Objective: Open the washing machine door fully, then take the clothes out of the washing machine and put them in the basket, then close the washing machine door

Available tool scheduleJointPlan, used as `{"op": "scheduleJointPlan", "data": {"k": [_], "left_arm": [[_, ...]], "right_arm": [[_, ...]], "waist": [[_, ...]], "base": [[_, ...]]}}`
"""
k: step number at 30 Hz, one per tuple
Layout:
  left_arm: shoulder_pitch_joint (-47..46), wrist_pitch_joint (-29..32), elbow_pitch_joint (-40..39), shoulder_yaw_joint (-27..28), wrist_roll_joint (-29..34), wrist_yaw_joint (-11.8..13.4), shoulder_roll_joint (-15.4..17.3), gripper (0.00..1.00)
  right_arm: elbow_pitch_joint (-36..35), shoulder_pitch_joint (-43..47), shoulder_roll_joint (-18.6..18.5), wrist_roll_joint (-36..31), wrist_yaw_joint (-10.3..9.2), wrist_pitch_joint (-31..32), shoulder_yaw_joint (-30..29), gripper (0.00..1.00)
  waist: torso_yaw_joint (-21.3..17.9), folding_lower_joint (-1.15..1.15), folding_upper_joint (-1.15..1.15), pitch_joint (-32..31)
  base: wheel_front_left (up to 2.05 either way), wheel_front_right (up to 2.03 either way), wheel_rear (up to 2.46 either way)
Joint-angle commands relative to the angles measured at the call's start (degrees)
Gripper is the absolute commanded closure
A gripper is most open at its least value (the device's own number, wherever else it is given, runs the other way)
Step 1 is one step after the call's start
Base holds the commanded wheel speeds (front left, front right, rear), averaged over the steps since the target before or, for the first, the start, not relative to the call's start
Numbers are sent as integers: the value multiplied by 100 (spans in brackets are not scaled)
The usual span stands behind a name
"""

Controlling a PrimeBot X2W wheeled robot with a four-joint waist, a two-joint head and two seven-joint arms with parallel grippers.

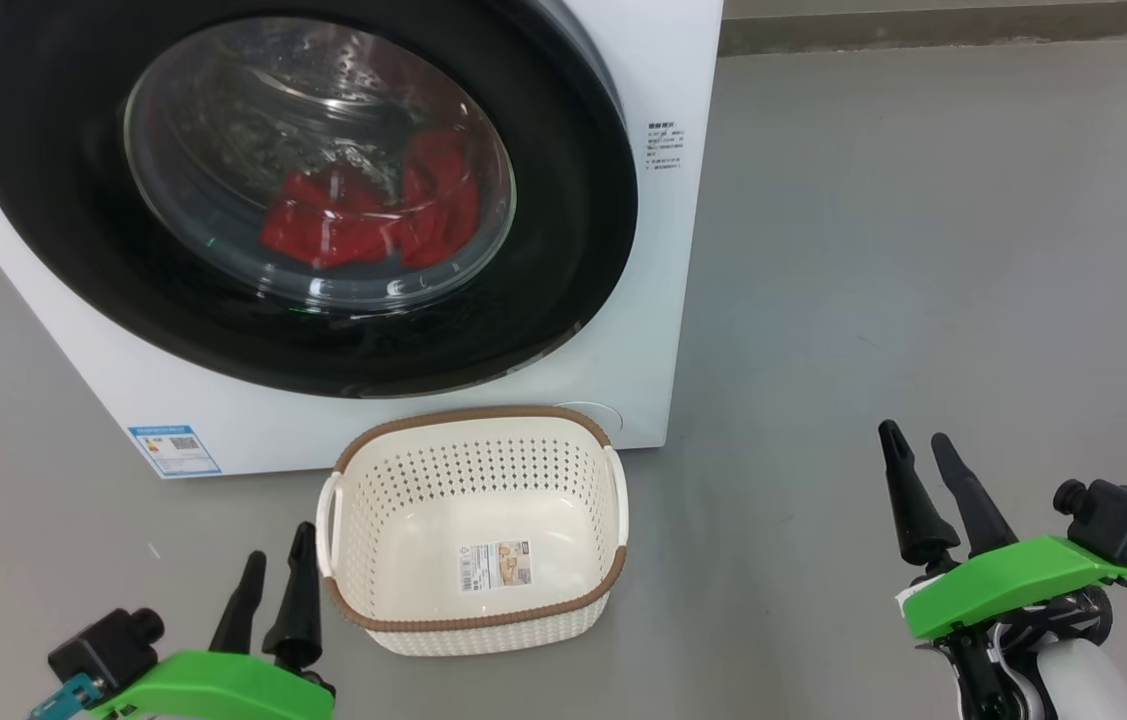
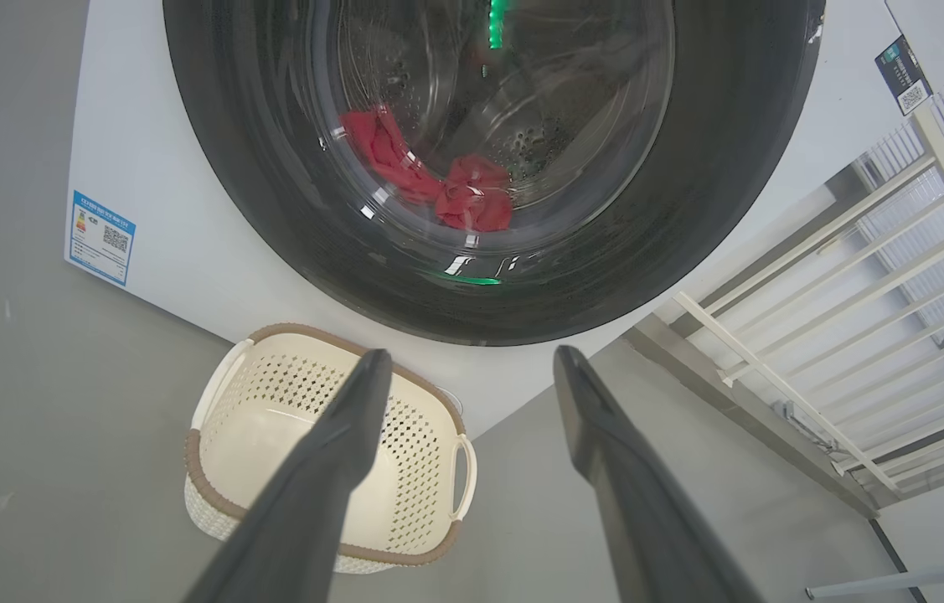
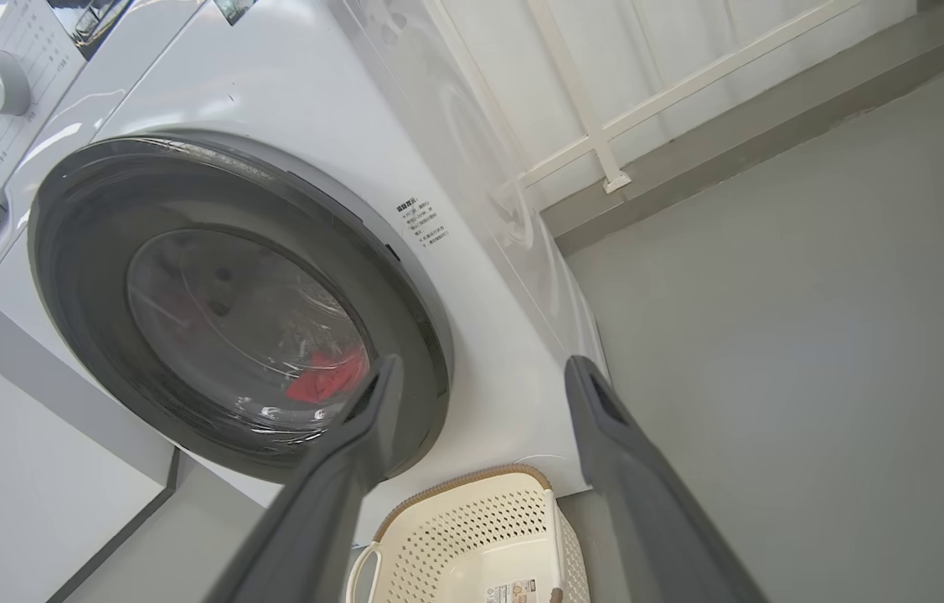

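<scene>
Yet to open black-rimmed round glass door [image 1: 53, 200], red fabric clothes [image 1: 363, 220] inside, cream perforated basket [image 1: 473, 415] empty at 6 o'clock, left gripper [image 1: 279, 542] and right gripper [image 1: 914, 432] released.

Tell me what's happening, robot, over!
Left gripper, right gripper open, holding nothing. Washing machine door shut, red clothes inside. Basket on floor before the door, no clothes in it. Way to door looks clear.

Glossy black washing machine door [image 1: 73, 200]; perforated plastic basket [image 1: 473, 470].
</scene>
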Motion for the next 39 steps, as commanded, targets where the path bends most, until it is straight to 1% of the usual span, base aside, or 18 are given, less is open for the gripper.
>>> {"op": "scheduleJointPlan", "data": {"k": [1, 7, 14, 19, 26, 39], "left_arm": [[-304, -96, -155, 104, 207, 37, 77, 0], [-360, -197, -191, 103, 622, 79, 71, 0], [-429, -332, -328, 83, 1291, 142, 73, 0], [-466, -416, -293, 78, 1608, 164, 75, 0], [-526, -534, -277, 40, 2029, 171, 78, 0], [-631, -736, -199, -55, 2614, 182, 88, 0]], "right_arm": [[-154, -342, -62, -245, 2, -101, 90, 0], [-145, -424, -70, -657, 2, -202, 100, 0], [-103, -541, -79, -1150, 2, -337, 197, 0], [-75, -611, -85, -1466, 3, -422, 269, 0], [-40, -692, -93, -1924, 3, -540, 346, 0], [42, -832, -108, -2719, 3, -742, 455, 0]], "waist": [[1, -1, 0, 2], [0, -1, 0, 5], [-3, -1, 0, 22], [-3, -1, 0, 19], [10, -1, 0, -1], [36, -1, 0, -3]], "base": [[0, 0, 0], [0, 0, 0], [0, 0, 0], [0, 0, 0], [0, 0, 0], [0, 0, 0]]}}
